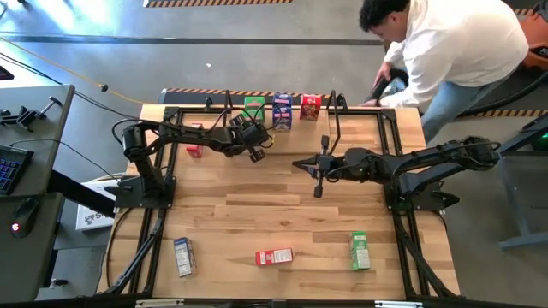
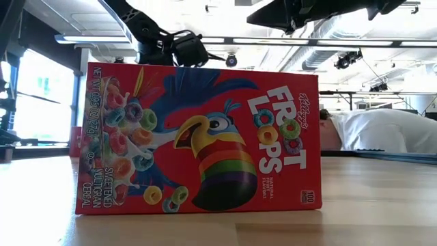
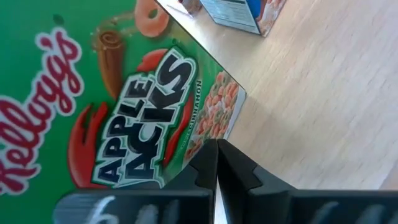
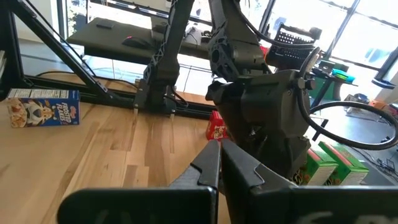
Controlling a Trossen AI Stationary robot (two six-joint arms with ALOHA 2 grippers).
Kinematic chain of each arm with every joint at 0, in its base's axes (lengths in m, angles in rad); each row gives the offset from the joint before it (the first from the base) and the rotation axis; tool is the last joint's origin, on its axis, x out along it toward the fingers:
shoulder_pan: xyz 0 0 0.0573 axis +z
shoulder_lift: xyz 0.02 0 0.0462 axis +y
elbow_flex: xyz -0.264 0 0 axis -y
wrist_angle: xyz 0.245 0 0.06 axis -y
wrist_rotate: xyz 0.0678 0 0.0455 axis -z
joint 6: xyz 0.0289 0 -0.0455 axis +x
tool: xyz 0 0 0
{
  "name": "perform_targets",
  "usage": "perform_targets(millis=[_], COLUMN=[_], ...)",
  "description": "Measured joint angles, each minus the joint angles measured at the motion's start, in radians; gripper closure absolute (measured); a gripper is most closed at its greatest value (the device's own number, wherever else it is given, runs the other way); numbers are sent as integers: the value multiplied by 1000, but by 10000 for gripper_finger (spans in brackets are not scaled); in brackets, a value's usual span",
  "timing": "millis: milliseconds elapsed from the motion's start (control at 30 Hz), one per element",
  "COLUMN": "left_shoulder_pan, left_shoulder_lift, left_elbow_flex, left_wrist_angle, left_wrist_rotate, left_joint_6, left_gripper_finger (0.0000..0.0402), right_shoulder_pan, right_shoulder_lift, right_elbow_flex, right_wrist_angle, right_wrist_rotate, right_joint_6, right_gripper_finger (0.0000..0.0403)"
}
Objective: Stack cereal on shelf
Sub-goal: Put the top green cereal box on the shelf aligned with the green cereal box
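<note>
Five cereal boxes, two green (image 1: 253, 109), two blue (image 1: 282, 111) and one red (image 1: 310, 107), stand on the shelf (image 1: 355, 109) at the table's far edge. My left gripper (image 1: 257, 147) is shut just in front of a green Apple Jacks box (image 3: 124, 93). My right gripper (image 1: 313, 168) is shut and empty over mid-table, right of the left gripper. A small red box (image 1: 194, 141) lies under the left arm. A blue box (image 1: 183, 255), a red Froot Loops box (image 2: 198, 137) and a green box (image 1: 360, 250) lie near the front edge. My left gripper has its shut fingertips (image 3: 211, 163) against the lower edge of the green box's printed front (image 3: 186, 134), coming from the table's near side. I cannot tell whether they touch the box. The box stands upright on the shelf.
A person in a white shirt (image 1: 454, 43) leans over the table's far right corner, one hand (image 1: 383, 90) by the shelf's right hoop frame (image 1: 334, 115). Open wooden tabletop (image 1: 282, 210) lies between the arms and the front boxes.
</note>
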Motion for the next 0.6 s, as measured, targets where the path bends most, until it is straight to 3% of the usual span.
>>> perform_targets(millis=[600], left_shoulder_pan=[-8], left_shoulder_lift=[-17], left_elbow_flex=[0], left_wrist_angle=[-112], left_wrist_rotate=[-131], left_joint_6=[-25], left_gripper_finger=[401], right_shoulder_pan=[0], right_shoulder_lift=[0], right_elbow_flex=[0], right_wrist_angle=[-3], right_wrist_rotate=[0], right_joint_6=[3], right_gripper_finger=[403])
